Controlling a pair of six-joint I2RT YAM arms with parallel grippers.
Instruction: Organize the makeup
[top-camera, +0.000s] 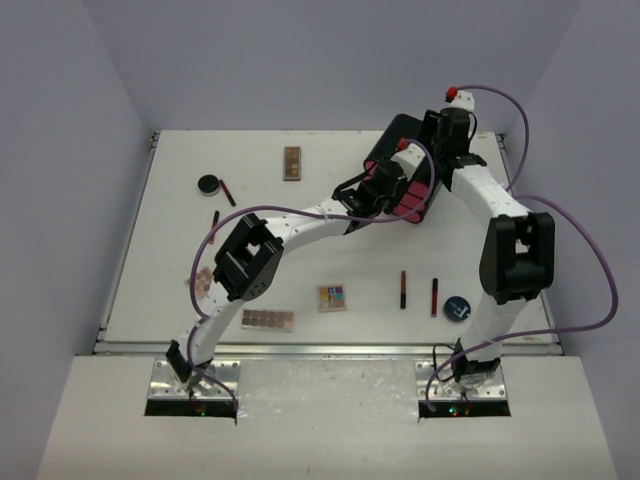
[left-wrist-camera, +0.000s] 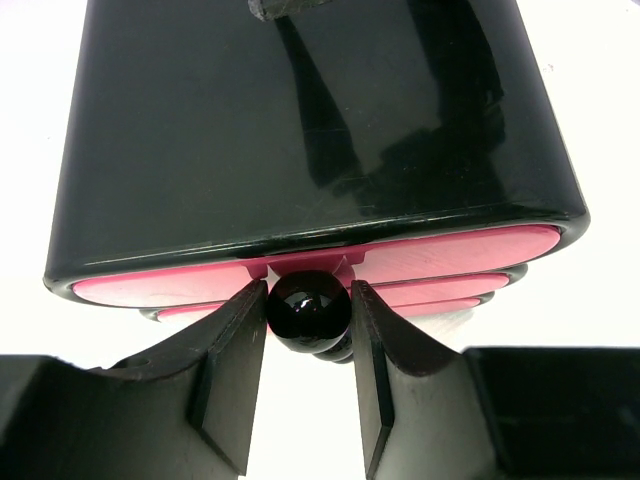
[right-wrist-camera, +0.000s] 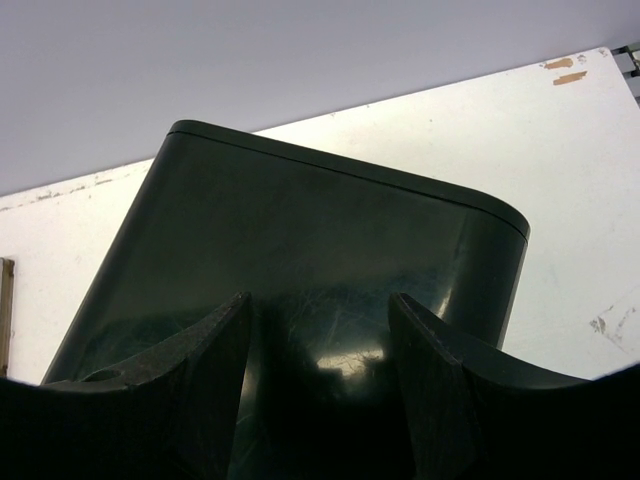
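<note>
The black box with pink drawers (top-camera: 408, 185) stands at the back right. My left gripper (top-camera: 360, 205) is at its front, shut on the top drawer's round black knob (left-wrist-camera: 308, 308); the pink drawer fronts (left-wrist-camera: 460, 248) look closed. My right gripper (top-camera: 435, 148) is open, its fingers (right-wrist-camera: 215, 350) apart over the box's black top (right-wrist-camera: 330, 230). Makeup lies loose on the table: a brown palette (top-camera: 292, 162), a round black compact (top-camera: 209, 184), dark red pencils (top-camera: 229, 192) (top-camera: 403, 289) (top-camera: 435, 296), a multicoloured palette (top-camera: 332, 298) and a second brown palette (top-camera: 267, 319).
A round dark blue compact (top-camera: 457, 309) lies by the right arm's base. Another pencil (top-camera: 214, 225) and a small brownish item (top-camera: 203, 280) lie at the left, partly under the left arm. The table's front edge (top-camera: 330, 345) runs before the arm bases.
</note>
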